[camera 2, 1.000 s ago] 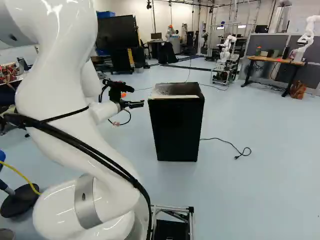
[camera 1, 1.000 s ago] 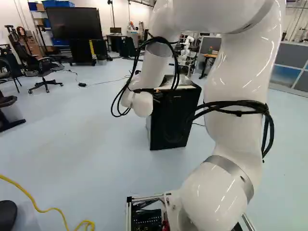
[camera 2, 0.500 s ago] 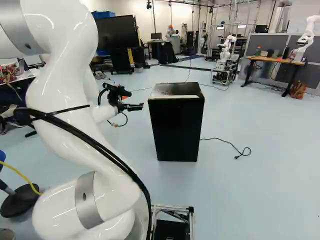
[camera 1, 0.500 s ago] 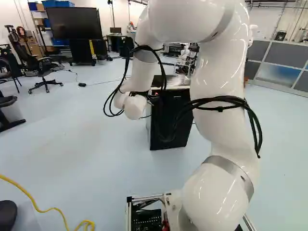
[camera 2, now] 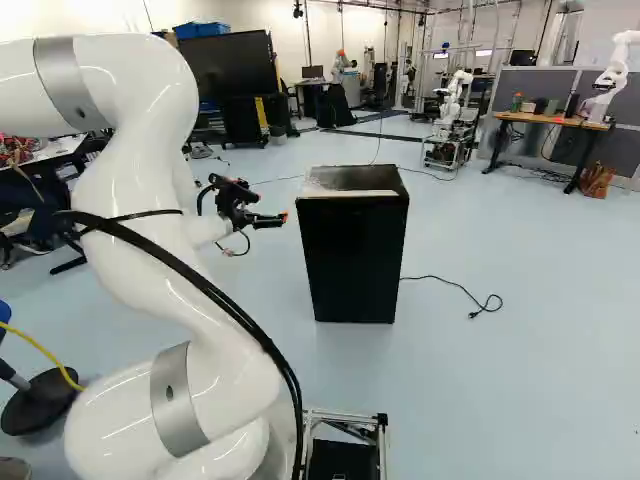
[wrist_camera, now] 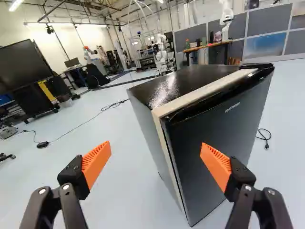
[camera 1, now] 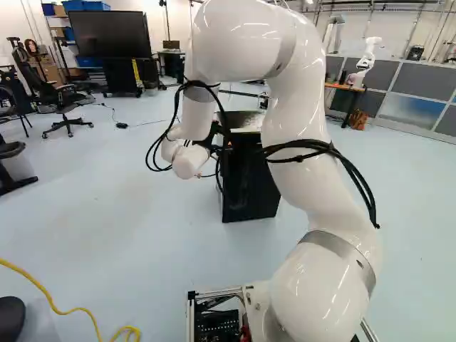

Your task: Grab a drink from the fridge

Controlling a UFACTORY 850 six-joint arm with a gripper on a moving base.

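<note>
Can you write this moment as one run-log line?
fingers: open, holding nothing | fridge: ahead | door: shut | drink: not held

Fridge (wrist_camera: 217,124) stands (door (wrist_camera: 195,167) shut) ahead of parted orange-padded fingers (wrist_camera: 96,163)

The fridge (camera 2: 352,262) is black, the gripper (camera 2: 284,217) black with orange pads (wrist_camera: 97,161), the cable (camera 1: 65,312) yellow.

The fridge (wrist_camera: 214,138) has a glossy black top that throws back a mottled glare; its dark door is smooth with a low sheen – the pale strip (wrist_camera: 202,90) above it looks duller. The arm (camera 1: 303,107) is smooth, glossy white, its grey band (camera 1: 338,253) metallic. The orange pads (wrist_camera: 97,160) look matt – ridged, like plastic. The floor (wrist_camera: 124,205) is smooth, faintly shiny.
</note>
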